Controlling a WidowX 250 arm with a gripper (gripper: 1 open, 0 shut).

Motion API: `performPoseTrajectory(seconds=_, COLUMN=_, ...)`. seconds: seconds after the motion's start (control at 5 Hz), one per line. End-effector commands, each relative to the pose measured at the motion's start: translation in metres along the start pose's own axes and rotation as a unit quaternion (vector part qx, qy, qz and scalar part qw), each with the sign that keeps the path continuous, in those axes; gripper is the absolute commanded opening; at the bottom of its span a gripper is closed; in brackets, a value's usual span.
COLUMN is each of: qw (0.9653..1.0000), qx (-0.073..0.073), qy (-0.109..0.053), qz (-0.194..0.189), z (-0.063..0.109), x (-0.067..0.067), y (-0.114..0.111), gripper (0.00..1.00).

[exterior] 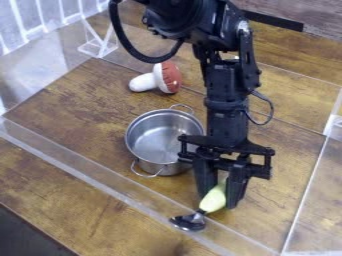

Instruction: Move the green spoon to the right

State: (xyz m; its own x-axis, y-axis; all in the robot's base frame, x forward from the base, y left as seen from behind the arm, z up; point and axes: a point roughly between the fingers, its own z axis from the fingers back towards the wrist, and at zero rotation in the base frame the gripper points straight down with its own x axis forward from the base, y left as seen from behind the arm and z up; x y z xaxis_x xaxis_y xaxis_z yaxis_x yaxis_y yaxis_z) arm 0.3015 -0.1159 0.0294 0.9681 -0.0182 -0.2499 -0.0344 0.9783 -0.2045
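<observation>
While the wooden table fills the whole scene, with a clear plastic barrier running along its near edge from about nine o'clock to five o'clock, the black robot arm is the largest thing standing on it. It comes in from twelve o'clock and reaches down steeply toward the five o'clock part of the picture.

Near the centre, slightly toward seven o'clock, sits the round steel pot, upright and showing nothing inside, with small loop handles on its rim. It stands just beside the arm's lower end, at that end's nine o'clock side, not visibly touching it.

At about eleven o'clock from the pot, well apart from it, the toy mushroom lies on its side, red cap toward the right and pale stem toward the left.

Behind it, at the eleven o'clock corner, a clear plastic stand is partly visible.

At five o'clock the gripper points down, its black fingers drawn in narrowly around the yellow-green handle of the green spoon. The handle lies clearly aslant between the fingers, running down to the left. The spoon's small shiny metal bowl lies at the lower end, at roughly seven o'clock from the gripper, close to the plastic barrier; whether it rests on the wood cannot be told.
</observation>
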Motion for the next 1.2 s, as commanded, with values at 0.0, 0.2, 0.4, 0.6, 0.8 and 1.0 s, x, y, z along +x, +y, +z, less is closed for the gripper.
performPoseTrajectory(seconds=0.0, qw=0.9999, qx=0.004, qy=0.002, qz=-0.011, z=0.008, x=-0.013, y=-0.001, gripper=0.0)
performPoseTrajectory(seconds=0.2, qw=0.9998, qx=0.007, qy=0.008, qz=-0.019, z=0.016, x=-0.021, y=-0.003, gripper=0.0)
performPoseTrajectory(seconds=0.4, qw=0.9991, qx=0.013, qy=0.016, qz=-0.038, z=0.014, x=-0.01, y=-0.01, gripper=0.0)
performPoseTrajectory(seconds=0.6, qw=0.9979, qx=0.016, qy=0.022, qz=-0.059, z=0.011, x=0.001, y=-0.018, gripper=0.0)
performPoseTrajectory(seconds=0.8, qw=0.9981, qx=0.01, qy=0.022, qz=-0.057, z=0.003, x=0.002, y=-0.028, gripper=0.0)
performPoseTrajectory(seconds=1.0, qw=0.9984, qx=0.007, qy=0.019, qz=-0.053, z=-0.003, x=0.0, y=-0.036, gripper=0.0)
